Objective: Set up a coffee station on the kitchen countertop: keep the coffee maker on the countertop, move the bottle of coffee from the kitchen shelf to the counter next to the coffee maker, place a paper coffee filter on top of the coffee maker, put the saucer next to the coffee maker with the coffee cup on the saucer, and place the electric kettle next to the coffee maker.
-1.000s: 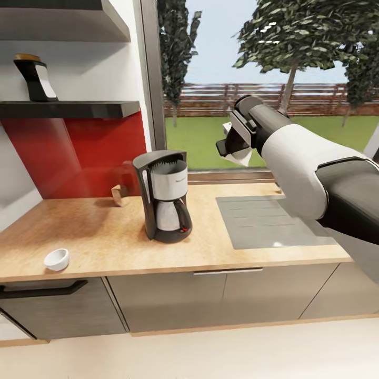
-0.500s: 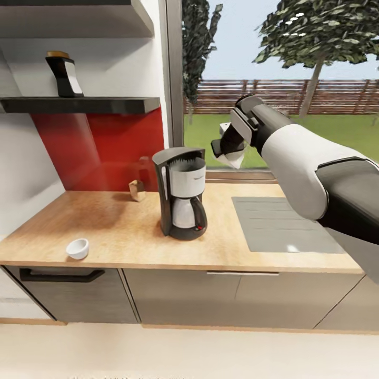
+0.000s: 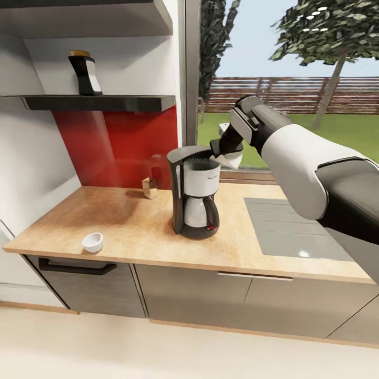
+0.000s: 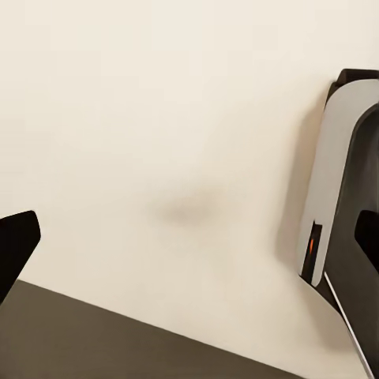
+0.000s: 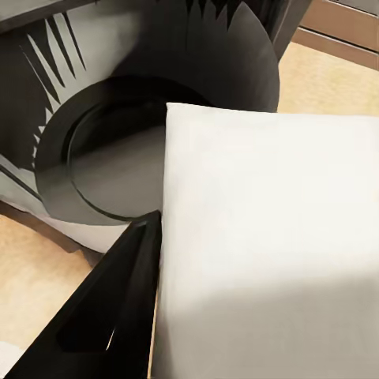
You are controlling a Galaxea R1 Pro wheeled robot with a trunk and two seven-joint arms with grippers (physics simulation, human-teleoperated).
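Head view: at frame centre the right gripper (image 3: 223,151) pinches the paper coffee filter (image 3: 233,158), tip pointing down, just over the coffee maker (image 3: 195,192) standing upright on the countertop (image 3: 131,226).

Right wrist view: the white filter fills the lower right above the maker's open basket.

Left wrist view: I cannot tell the left gripper's state.

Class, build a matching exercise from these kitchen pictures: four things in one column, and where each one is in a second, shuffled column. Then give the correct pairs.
Things
1. bottle of coffee
2. coffee cup
3. paper coffee filter
4. coffee maker

Places
A. held in the right gripper, above the coffee maker's open top
B. near the countertop's front edge, close to its left end
C. on the kitchen shelf
D. standing mid-countertop, before the window

Pairs: 1-C, 2-B, 3-A, 4-D
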